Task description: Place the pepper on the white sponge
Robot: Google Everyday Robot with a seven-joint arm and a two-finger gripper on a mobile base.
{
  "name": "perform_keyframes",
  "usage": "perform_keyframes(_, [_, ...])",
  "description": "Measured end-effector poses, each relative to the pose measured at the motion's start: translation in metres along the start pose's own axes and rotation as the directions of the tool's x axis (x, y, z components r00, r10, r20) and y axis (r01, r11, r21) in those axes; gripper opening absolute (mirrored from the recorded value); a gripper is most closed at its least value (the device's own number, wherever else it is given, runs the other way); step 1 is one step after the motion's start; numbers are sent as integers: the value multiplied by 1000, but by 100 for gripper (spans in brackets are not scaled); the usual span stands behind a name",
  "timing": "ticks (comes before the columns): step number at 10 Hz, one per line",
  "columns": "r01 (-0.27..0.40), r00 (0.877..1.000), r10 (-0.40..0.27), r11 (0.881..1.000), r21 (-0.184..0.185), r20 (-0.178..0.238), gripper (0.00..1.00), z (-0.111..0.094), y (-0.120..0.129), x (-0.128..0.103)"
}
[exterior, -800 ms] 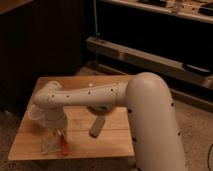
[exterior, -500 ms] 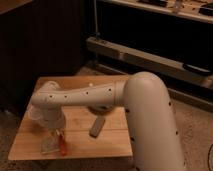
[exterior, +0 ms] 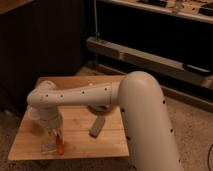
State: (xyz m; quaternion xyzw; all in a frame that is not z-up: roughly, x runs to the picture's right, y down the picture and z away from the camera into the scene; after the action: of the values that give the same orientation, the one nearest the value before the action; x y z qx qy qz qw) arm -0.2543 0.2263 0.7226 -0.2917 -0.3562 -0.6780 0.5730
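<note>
slim red pepper [exterior: 60,147] held over flat white sponge [exterior: 47,148], pincer [exterior: 53,136] just above

You see a small wooden table [exterior: 80,142] standing on a speckled floor [exterior: 195,112]. A dark grey bar [exterior: 97,127] lies on it, near the middle and a little slanted. Behind the table there is a dark wall [exterior: 50,40], and to the right a long pale ledge [exterior: 150,61] runs. The gripper [exterior: 52,141] is over the table's front left part.

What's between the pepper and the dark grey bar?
Camera view: only bare tabletop. The pepper is over the white sponge, held by the gripper; the dark grey bar lies apart.
</note>
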Motion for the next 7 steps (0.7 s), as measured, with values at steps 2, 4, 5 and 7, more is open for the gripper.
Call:
perform_keyframes(2, [15, 1000, -15, 1000, 8, 6, 0, -1, -4, 3])
perform_keyframes(4, [33, 999, -33, 999, 16, 11, 0, -1, -10, 5])
perform_keyframes(5, [39, 999, -39, 999, 17, 12, 0, -1, -12, 6])
perform_keyframes(7, [56, 998, -56, 998, 14, 9, 0, 1, -21, 8])
